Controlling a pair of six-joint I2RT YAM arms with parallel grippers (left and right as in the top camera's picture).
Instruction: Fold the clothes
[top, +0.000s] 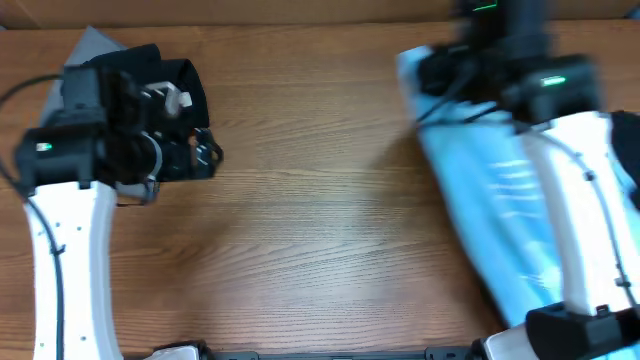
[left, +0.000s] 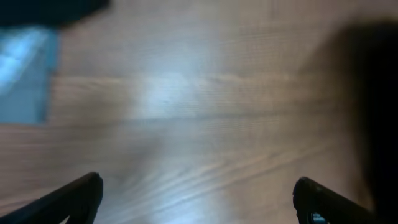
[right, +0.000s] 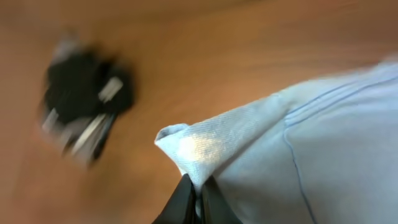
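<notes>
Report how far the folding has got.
The dark and grey clothes at the left look folded; the light blue shirt isn't yet. In hand: the right gripper, jaws shut, pinches a corner of the light blue shirt, which hangs stretched out. To do: every fold of the shirt; the left gripper is open, empty.

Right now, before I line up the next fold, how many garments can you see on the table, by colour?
light blue shirt: 1
grey cloth: 1
black garments: at least 2
Total: at least 4
</notes>
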